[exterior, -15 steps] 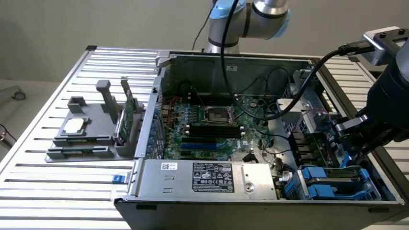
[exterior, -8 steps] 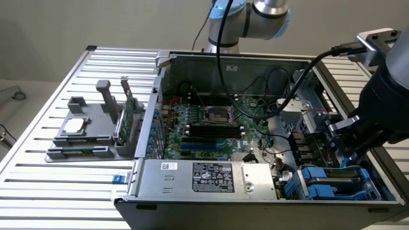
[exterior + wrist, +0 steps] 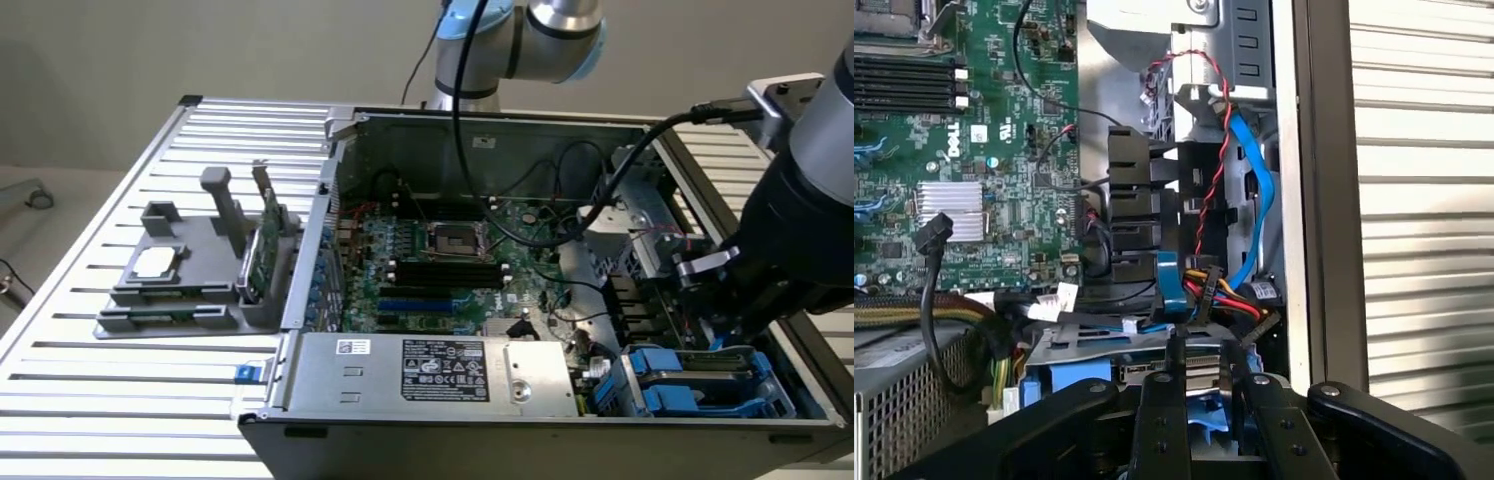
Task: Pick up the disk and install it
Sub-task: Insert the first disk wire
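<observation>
Disk (image 3: 727,368) (image 3: 1206,425) sits low in the computer case (image 3: 400,445), in its drive-bay corner at the exterior view's right, blue carrier rails showing. Gripper (image 3: 717,335) (image 3: 1204,378) hangs right over it inside the case, fingers narrow, part open above the disk's blue carrier. 1 power supply box (image 3: 427,370) lies along the case's near wall beside the bay.

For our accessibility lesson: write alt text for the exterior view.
A robot arm reaches down into the corner of an open computer case, at the blue-railed disk. The case lies on a slatted metal table, beside a grey holder with a chip and green card.
</observation>
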Available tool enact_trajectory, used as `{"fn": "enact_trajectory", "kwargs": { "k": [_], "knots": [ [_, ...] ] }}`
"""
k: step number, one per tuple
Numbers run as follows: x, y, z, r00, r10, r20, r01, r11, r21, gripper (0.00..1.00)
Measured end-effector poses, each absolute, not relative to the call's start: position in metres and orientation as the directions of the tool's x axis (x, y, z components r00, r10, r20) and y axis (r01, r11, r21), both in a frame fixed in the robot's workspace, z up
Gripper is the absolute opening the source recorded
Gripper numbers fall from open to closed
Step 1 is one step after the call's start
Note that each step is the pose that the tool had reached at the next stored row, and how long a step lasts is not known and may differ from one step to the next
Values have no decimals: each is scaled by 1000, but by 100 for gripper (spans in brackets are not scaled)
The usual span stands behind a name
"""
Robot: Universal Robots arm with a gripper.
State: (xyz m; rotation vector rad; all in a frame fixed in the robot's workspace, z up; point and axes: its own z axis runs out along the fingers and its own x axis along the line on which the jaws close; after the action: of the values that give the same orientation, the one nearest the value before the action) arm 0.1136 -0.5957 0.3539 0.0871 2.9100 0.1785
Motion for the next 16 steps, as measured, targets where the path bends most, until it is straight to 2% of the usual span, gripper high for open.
{"fn": "enact_trajectory", "kwargs": {
  "k": [16],
  "knots": [
    [103,-589,353,-963,155,-219,129,983,127,28]
  ]
}}
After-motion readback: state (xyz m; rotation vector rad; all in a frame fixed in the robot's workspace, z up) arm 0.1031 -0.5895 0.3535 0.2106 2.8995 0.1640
